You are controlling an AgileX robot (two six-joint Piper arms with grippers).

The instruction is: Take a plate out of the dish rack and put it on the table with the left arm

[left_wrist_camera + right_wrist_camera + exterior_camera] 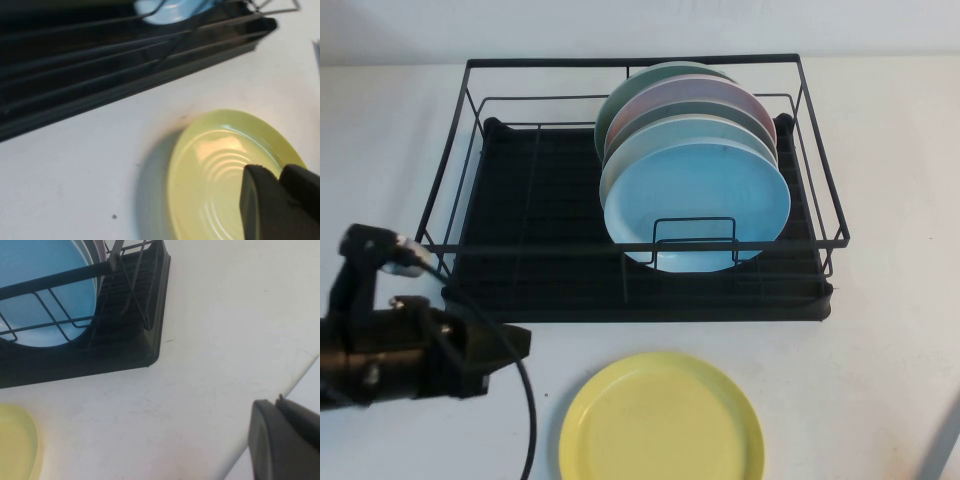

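The pale-yellow plate [661, 420] lies flat on the white table [880, 340], in front of the black wire dish rack [520, 200]. It also shows in the left wrist view [215, 170]. My left gripper [518, 341] is at the lower left, just left of the plate and apart from it. It is shut and empty, with its fingers [260, 200] over the bare table. My right gripper [277, 402] is shut and empty, off the table's right front edge.
Light-blue [696, 205], pale green and pink plates stand upright in the rack's right half. The rack's corner shows in the right wrist view [150, 340]. A black cable [528, 420] trails from the left arm beside the yellow plate.
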